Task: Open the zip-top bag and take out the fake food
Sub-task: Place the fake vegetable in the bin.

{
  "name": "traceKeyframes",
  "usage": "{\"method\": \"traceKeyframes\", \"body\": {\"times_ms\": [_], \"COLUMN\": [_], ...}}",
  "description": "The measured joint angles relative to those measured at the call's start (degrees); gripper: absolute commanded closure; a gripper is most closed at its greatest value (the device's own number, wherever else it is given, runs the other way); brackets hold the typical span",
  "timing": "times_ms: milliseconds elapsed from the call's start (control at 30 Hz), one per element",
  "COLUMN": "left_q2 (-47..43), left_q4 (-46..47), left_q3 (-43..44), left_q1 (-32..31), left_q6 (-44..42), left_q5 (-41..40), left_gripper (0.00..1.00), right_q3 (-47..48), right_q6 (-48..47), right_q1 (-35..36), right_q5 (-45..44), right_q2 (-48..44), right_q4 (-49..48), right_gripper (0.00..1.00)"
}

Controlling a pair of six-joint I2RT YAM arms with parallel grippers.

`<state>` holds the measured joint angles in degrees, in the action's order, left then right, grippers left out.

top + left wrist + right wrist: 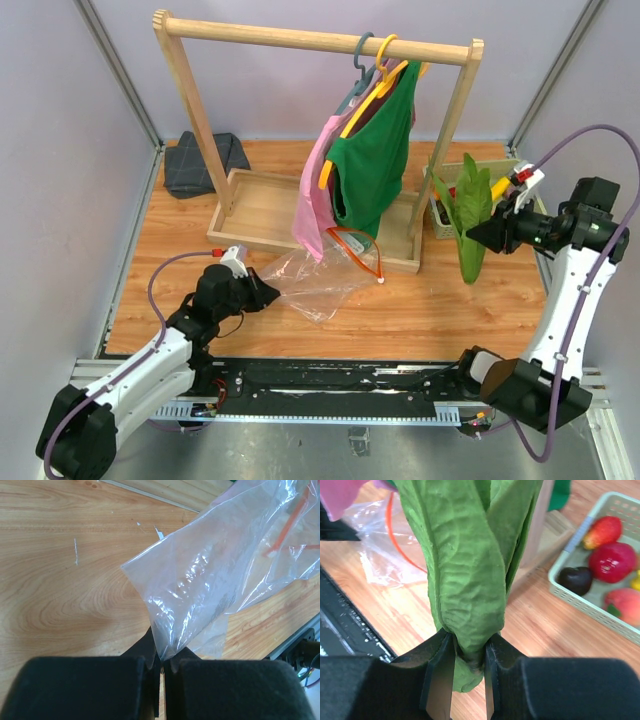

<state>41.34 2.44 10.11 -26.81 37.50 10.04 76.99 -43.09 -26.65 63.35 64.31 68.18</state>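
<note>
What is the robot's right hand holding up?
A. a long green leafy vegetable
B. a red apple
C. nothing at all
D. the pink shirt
A: the right gripper has its two fingers squeezed on the bottom end of the green leafy vegetable, and the leaves stand up from them.

This was a robot lab, not a home. A left arm [150, 372] and a right arm [572, 285], white and black, were bolted to a metal rail [320, 412] at the near edge of a wooden table [430, 312]. Plain pale walls [50, 150] with metal posts [118, 72] boxed the table in. A small clothes rack [300, 40] and a basket [580, 602] of toy food [612, 560] stood on it.
</note>
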Motion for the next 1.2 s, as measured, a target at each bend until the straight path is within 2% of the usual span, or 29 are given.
{"method": "traceKeyframes", "body": {"times_ms": [233,467,600,733,933,1200], "left_q2": [-0.04,-1.49,-2.51,-2.97,-3.61,-3.72], "left_q4": [-0.02,-0.04,-0.04,-0.04,-0.09,-0.13], "left_q3": [0.0,0.0,0.0,-0.02,-0.02,-0.02], "left_q1": [0.0,0.0,0.0,0.0,0.02,0.02], "left_q6": [0.0,0.0,0.02,0.04,0.04,0.07], "left_q5": [-0.33,-0.76,-1.2,-1.42,-1.84,-2.14], "left_gripper": [1.0,1.0,1.0,1.0,1.0,1.0], "right_q3": [1.27,-2.36,-3.34,-2.54,5.07,20.68], "right_q6": [4.28,20.79,30.71,36.06,34.16,20.92], "right_q1": [-5.25,-5.35,-5.18,-3.17,0.74,2.23], "right_q5": [-5.55,-12.46,-16.46,-24.2,-34.05,-34.69], "right_q2": [0.98,2.95,6.16,10.67,18.95,32.35], "right_q4": [-5.66,-24.65,-35.39,-41.18,-43.1,-39.45], "right_gripper": [0.95,0.95,0.9,0.88,0.86,0.82]}}
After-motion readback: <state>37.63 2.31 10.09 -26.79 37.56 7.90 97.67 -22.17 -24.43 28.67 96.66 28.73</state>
